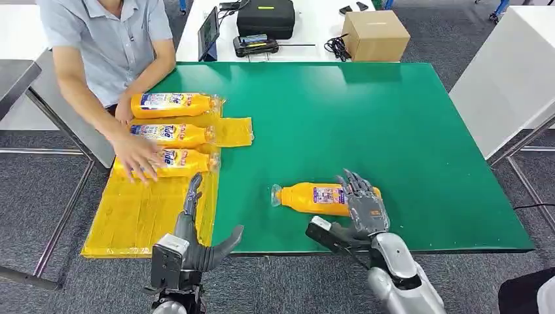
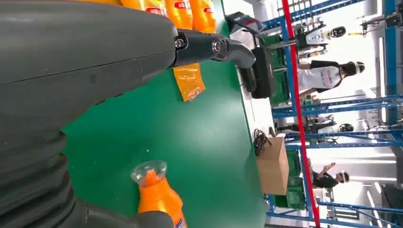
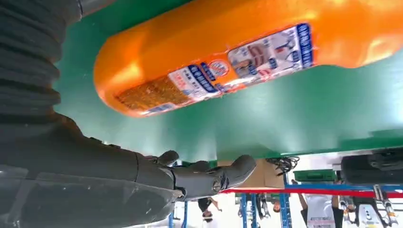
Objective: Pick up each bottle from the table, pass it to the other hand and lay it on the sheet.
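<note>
One orange bottle (image 1: 314, 198) lies on its side on the green table (image 1: 366, 118), clear cap pointing left. My right hand (image 1: 363, 206) hovers over its base end with fingers spread and holds nothing; in the right wrist view the bottle (image 3: 237, 57) lies apart from the fingers (image 3: 209, 178). My left hand (image 1: 196, 235) is open at the front edge of the yellow sheet (image 1: 137, 216). Three more bottles (image 1: 171, 103) (image 1: 171, 134) (image 1: 183, 160) lie in a row on the sheet. The left wrist view shows the lone bottle's cap (image 2: 151, 173).
A person sits at the table's left; one of their hands (image 1: 137, 157) rests on the nearest bottle on the sheet. Behind the table are a cardboard box (image 1: 375, 34), a black case (image 1: 265, 16) and a tablet (image 1: 209, 33). A white table (image 1: 510, 72) stands to the right.
</note>
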Robot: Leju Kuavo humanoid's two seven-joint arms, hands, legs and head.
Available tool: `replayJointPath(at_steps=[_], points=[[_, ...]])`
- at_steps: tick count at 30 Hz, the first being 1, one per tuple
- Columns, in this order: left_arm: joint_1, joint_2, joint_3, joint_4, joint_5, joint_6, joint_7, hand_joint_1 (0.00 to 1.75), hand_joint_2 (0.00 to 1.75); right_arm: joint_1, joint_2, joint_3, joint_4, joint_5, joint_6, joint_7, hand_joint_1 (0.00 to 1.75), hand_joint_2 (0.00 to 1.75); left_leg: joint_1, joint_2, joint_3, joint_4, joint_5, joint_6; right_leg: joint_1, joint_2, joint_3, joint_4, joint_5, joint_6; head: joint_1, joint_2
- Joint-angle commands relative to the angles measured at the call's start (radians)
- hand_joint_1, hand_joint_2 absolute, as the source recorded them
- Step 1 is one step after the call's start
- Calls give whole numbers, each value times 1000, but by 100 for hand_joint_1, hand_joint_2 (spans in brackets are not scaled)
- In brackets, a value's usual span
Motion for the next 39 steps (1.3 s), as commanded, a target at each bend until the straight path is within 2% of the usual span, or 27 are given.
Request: replayJointPath(at_steps=[1,7,14,24,39], points=[[2,40,-24,6,5,-8,25,0,175,-10,-81,33,-11,46,31,36,0,175,2,0,4,0,-2,-2,2,0,4,0,-2,-3,0,0],[-6,43,-35,22,24,-22,34,0,175,-57,-65,49,70,43,62,39,0,175,1,2,3,-1,-1,-2,1,1,3,-1,-1,-2,0,0],[-9,47,-41,25,34,-27,44,0,175,-87,-84,71,101,40,98,58,0,175,1,2,3,-1,-1,-2,1,1,3,-1,-1,-2,0,0],[-43,48,-47,69,29,-40,52,0,175,-270,-71,163,298,-51,196,28,0,175,1,4,4,-1,-1,-2,1,4,3,-1,0,-3,0,0],[-46,50,-51,72,27,-50,61,0,175,-277,-78,188,318,-70,206,28,0,175,2,2,5,0,-2,-3,2,2,5,0,-1,-3,0,0]])
